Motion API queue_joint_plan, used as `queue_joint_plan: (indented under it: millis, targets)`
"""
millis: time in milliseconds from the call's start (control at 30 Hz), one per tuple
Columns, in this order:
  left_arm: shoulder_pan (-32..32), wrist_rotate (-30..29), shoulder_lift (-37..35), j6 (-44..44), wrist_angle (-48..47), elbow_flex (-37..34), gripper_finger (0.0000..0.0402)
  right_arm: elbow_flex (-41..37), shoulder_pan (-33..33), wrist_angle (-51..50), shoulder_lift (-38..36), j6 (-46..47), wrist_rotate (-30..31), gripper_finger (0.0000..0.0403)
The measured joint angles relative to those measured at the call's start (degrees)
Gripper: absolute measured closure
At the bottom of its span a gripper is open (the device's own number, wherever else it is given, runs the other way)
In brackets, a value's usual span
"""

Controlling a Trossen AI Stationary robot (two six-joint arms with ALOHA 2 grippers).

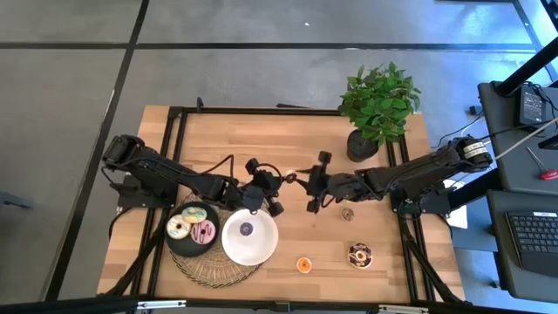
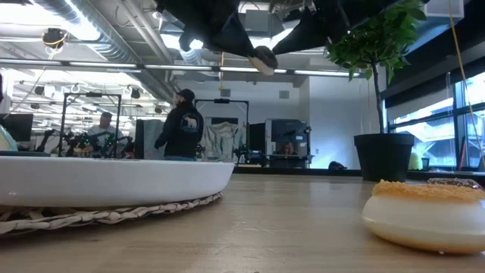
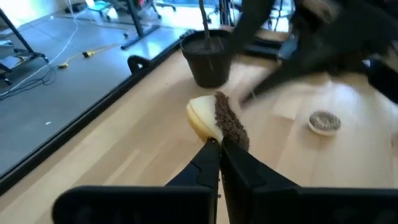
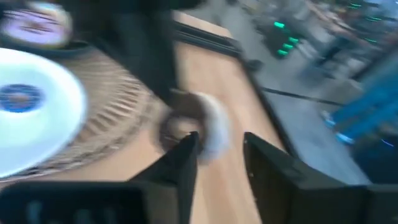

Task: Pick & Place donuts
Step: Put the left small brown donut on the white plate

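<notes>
My left gripper (image 1: 282,181) (image 3: 219,144) hovers over the table's middle, shut on a brown-iced donut (image 3: 217,118) (image 1: 292,178), which also shows overhead in the low view (image 2: 264,59). My right gripper (image 1: 317,183) (image 4: 221,146) is open and faces it from the right; its fingers stand just short of that donut (image 4: 208,134). Three donuts lie on the black plate (image 1: 173,244). A purple design is printed on the white plate (image 1: 261,249). An orange donut (image 1: 303,264), a dark sprinkled donut (image 1: 359,255) and a small brownish donut (image 1: 347,214) rest flat on the table. My left gripper pinches the brown-iced donut by the near part of its ring (image 3: 219,135), between the two fingertips. The fingers come level from the table's left. The donut stands on edge, lifted clear of the table, with its icing to one side.
A potted plant (image 1: 379,105) stands at the far right of the table. Both plates sit on a woven mat (image 1: 209,266) at the near left. Bare wood lies between the mat and the loose donuts. People show in the room beyond the table.
</notes>
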Motion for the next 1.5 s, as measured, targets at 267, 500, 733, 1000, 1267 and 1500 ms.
queue_joint_plan:
  millis: [267, 500, 733, 1000, 1267, 1500]
  targets:
    - [-1.6, 24.7, -5.1, -12.9, -18.2, 0.1, 0.0398, 0.0, 4.1, -15.0, -8.1, 9.0, 16.6, 0.0198]
    - [-5.2, 42.8, -2.3, -21.6, -23.6, 0.0, 0.0398, 0.0, 4.1, -21.1, -10.0, 15.1, 17.3, 0.0185]
    - [-6.6, 41.0, 2.0, -25.0, -21.2, 0.0, 0.0398, 0.0, 4.0, -21.1, -9.2, 15.2, 16.7, 0.0185]
    - [-6.2, 44.7, 6.8, -26.4, -21.2, 0.0, 0.0396, 0.0, 4.0, -21.2, -9.2, 16.3, 16.3, 0.0185]
    - [-5.9, 43.9, 7.3, -26.5, -21.9, 0.0, 0.0396, 0.0, 3.9, -21.2, -9.2, 16.2, 16.3, 0.0185]
    - [-5.9, 43.9, 7.3, -26.4, -21.9, 0.0, 0.0395, 0.0, 3.9, -22.0, -9.2, 16.2, 16.3, 0.0185]
